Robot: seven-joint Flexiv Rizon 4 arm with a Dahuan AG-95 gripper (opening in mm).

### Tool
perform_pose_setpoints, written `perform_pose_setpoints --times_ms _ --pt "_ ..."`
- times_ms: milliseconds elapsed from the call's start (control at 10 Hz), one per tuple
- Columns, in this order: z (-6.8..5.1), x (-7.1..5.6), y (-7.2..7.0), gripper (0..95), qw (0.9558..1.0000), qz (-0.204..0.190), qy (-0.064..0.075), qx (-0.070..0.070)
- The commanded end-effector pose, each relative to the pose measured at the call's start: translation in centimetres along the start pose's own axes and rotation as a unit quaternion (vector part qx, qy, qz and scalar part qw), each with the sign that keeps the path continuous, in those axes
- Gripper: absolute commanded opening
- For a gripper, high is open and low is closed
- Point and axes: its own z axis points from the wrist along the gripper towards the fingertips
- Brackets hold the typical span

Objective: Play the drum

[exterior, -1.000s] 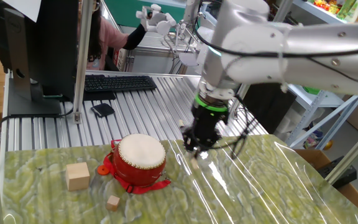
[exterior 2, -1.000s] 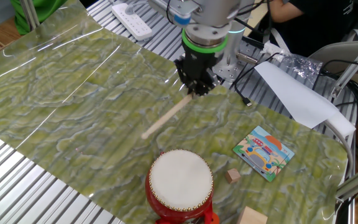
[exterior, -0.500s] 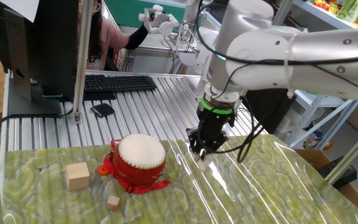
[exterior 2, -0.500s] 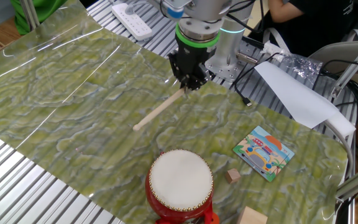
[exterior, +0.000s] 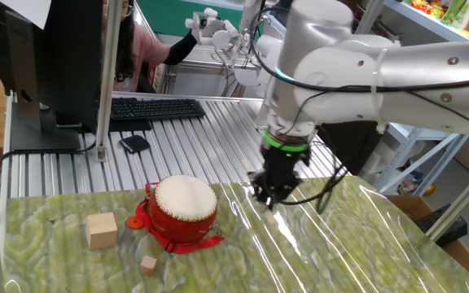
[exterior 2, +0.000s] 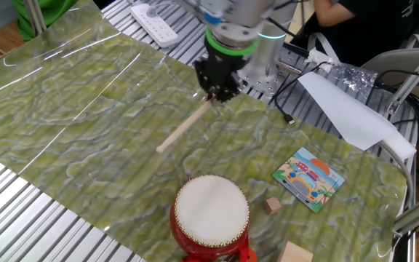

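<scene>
The drum [exterior: 184, 210] is small, round and red with a cream-white head, and it stands on the green mat; in the other fixed view the drum [exterior 2: 211, 218] is at the bottom edge. My gripper [exterior 2: 213, 94] hangs well above the mat's far edge, shut on one end of a thin wooden stick [exterior 2: 184, 127]. The stick reaches out roughly level above the mat, and its free end stops well short of the drum. From the first fixed view my gripper [exterior: 269, 198] is to the right of the drum, apart from it, and the stick is barely visible there.
Two wooden cubes [exterior: 102, 230] [exterior: 147, 264] lie left of the drum. A picture card [exterior 2: 309, 178] and a small cube [exterior 2: 271, 206] lie on the mat beside the drum. A keyboard [exterior: 145, 108], a power strip [exterior 2: 153, 13] and cables sit on the metal table behind.
My gripper has shifted a little along the mat's far edge with the stick, and the stick's free end swung slightly away from the drum. The drum has not moved.
</scene>
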Motion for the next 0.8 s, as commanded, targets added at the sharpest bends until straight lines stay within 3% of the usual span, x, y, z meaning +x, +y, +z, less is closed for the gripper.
perform_pose_setpoints --times_ms 100,800 --pt "0.3 0.4 -1.4 0.0 0.9999 0.006 0.005 -0.015" --pt "-0.1 -0.4 -3.1 0.0 0.9999 -0.002 0.005 -0.012"
